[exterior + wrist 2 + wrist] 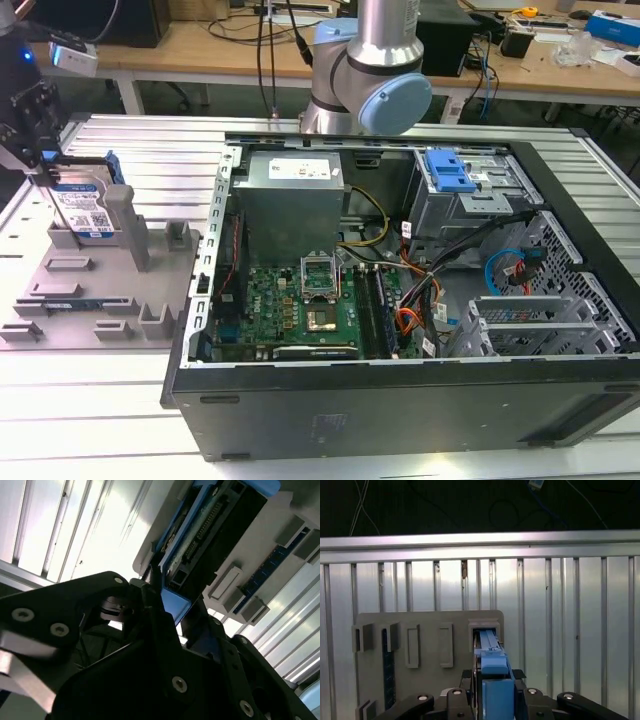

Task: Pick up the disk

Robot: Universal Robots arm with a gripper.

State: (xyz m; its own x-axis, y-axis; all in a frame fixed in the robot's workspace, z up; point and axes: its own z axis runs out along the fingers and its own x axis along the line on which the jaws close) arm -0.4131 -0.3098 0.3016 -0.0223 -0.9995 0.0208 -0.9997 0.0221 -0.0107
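One disk is seen standing on edge in a slot of the single grey fixture at the exterior view's left, its labelled face showing and a blue rail along its upper edge. In both wrist views the disk is found seated in the fixture, its blue rail lying between the two fingers of the one gripper. The gripper is closed narrowly on that rail, one finger against each side. The fixture is carried by a ribbed metal desk. One open computer case is placed just beside the fixture, filling the middle and the exterior view's right, with one blue-handled drive cage inside and one arm behind it.
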